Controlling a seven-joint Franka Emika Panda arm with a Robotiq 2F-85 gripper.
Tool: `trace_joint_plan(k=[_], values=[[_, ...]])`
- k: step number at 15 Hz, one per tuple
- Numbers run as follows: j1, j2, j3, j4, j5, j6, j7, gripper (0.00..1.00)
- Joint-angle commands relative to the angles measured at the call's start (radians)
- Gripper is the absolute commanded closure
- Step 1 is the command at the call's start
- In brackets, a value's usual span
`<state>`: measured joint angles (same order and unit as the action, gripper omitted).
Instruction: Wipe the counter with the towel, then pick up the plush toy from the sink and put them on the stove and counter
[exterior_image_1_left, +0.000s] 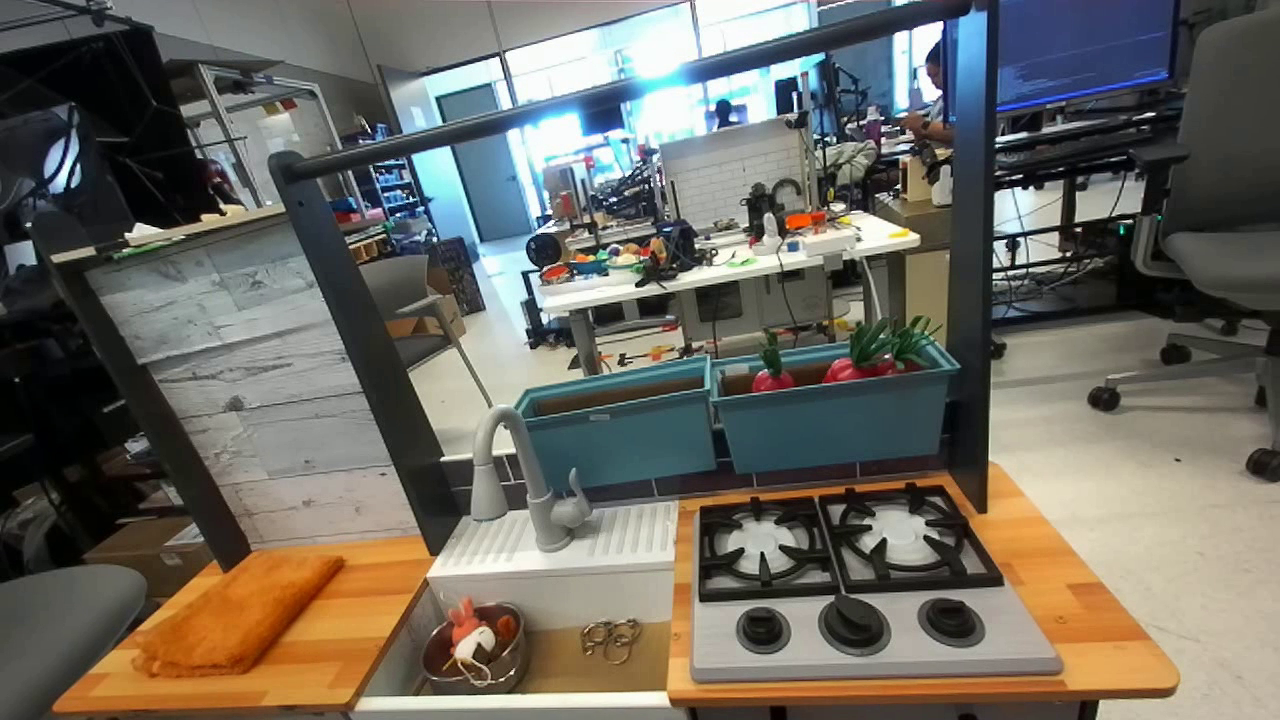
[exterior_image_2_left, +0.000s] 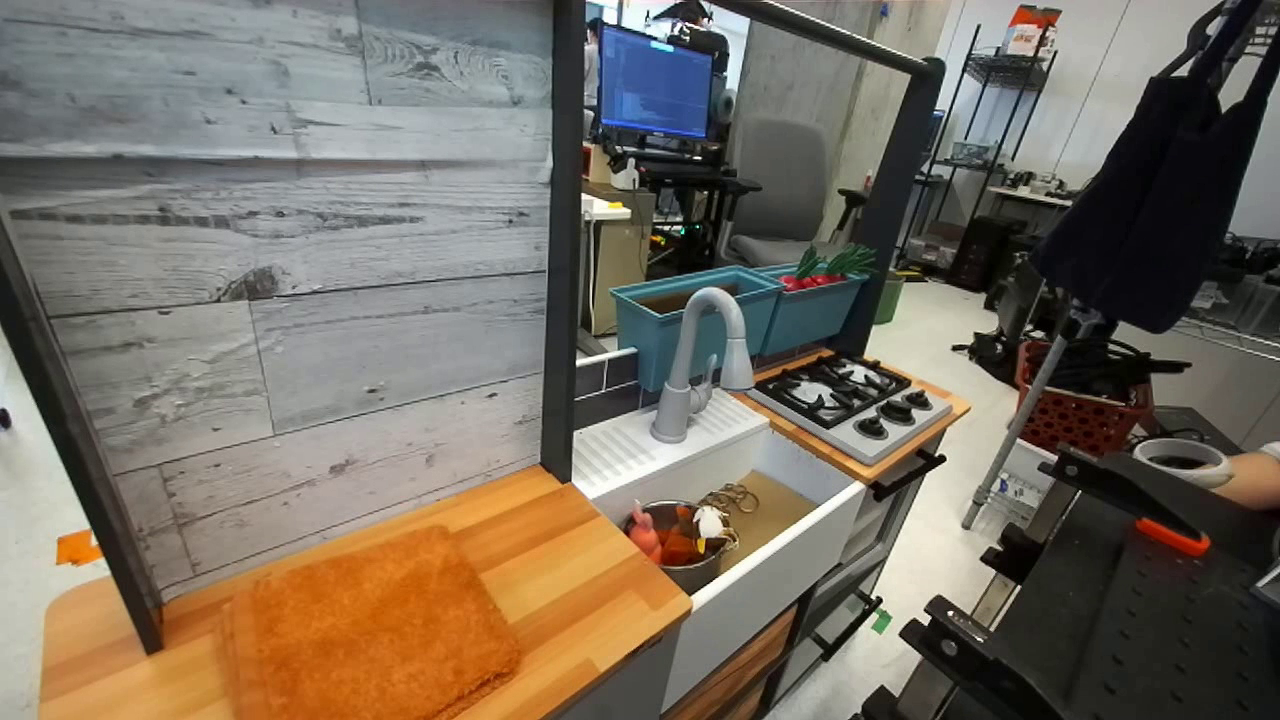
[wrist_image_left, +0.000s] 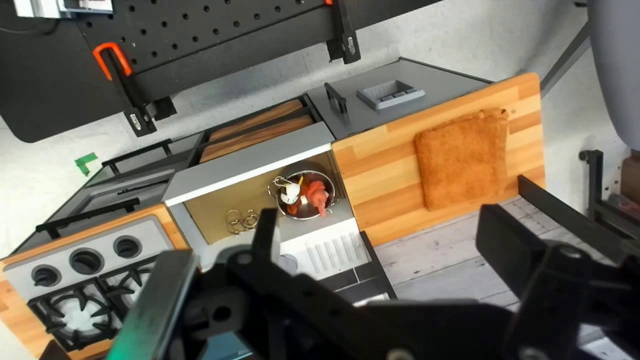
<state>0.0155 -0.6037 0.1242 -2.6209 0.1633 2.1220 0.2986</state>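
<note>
one counter (exterior_image_2_left: 570, 560) likely awaits wiping, i judge, and the stove (exterior_image_1_left: 903, 610) its loading. beside the sink (exterior_image_1_left: 600, 595) the towel (exterior_image_2_left: 370, 630) lies flat on the counter; my gripper (wrist_image_left: 376, 231) hangs spread wide, empty; in the sink's pot (exterior_image_2_left: 700, 577), the toys (wrist_image_left: 317, 194) are left to move.

Red radishes (exterior_image_1_left: 848, 371) in teal planter (exterior_image_1_left: 835, 432)

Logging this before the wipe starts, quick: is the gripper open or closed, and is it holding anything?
Gripper: open, jaws wide apart, holding nothing.
</note>
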Motion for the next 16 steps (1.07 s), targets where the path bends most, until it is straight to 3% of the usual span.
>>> trace_joint_plan(k=[1,4,5,8,13,14,16], values=[[-0.002,0.259,0.028,0.117,-0.031,0.022,0.020,0.00],[0.009,0.449,0.045,0.231,-0.065,-0.011,0.048,0.00],[0.017,0.313,0.019,0.119,-0.038,0.018,0.011,0.00],[0.025,0.442,0.023,0.199,-0.051,0.017,0.028,0.00],[0.025,0.456,0.022,0.218,-0.055,0.015,0.029,0.00],[0.034,0.470,0.009,0.231,-0.045,-0.020,-0.098,0.00],[0.049,0.511,0.000,0.254,-0.007,-0.019,-0.214,0.00]])
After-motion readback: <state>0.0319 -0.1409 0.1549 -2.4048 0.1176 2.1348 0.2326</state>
